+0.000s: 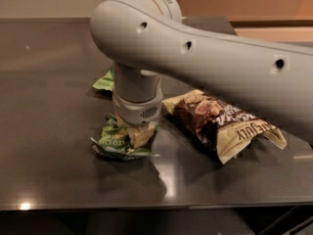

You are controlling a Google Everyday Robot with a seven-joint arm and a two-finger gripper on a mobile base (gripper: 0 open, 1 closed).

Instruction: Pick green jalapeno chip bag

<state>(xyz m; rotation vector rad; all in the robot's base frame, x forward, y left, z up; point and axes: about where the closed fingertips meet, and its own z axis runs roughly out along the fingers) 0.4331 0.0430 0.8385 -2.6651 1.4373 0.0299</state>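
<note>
The green jalapeno chip bag [113, 144] lies crumpled on the dark table [44, 106], left of centre. My gripper [135, 134] points straight down into the bag from the thick grey arm [195, 58]. One cream fingertip [141, 135] shows pressed into the foil, and the bag is bunched up around it. The gripper looks shut on the bag's right part. The arm's wrist hides the top of the bag.
A brown and cream chip bag [220, 124] lies just right of the gripper. Another green packet [103, 82] peeks out behind the wrist. The table's front edge [146, 207] runs along the bottom.
</note>
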